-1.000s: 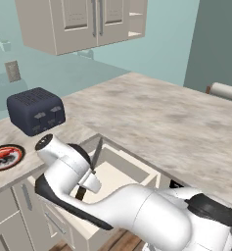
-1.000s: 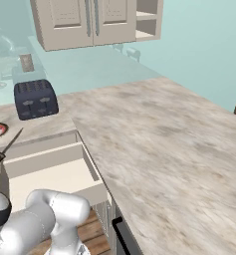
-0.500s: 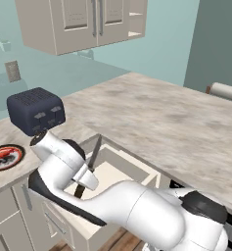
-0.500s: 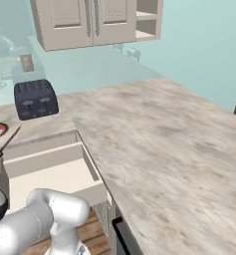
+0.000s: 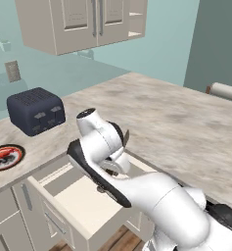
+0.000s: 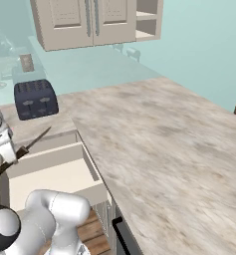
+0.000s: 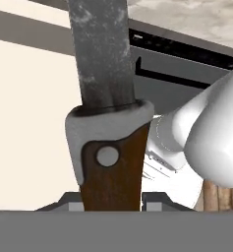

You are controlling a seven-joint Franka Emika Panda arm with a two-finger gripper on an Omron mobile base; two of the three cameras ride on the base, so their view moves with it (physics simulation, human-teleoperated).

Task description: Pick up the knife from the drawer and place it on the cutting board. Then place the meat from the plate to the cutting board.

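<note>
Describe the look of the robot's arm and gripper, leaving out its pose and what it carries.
The arm is glossy white, built of fat rounded segments, with dark grey to black bands at the joints and a dark round cap on one joint. The gripper ends in two small dark grey finger tips. No cables are visible.

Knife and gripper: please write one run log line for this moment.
gripper: shut on knife handle | knife: lifted above open drawer, blade up | meat: on plate
</note>
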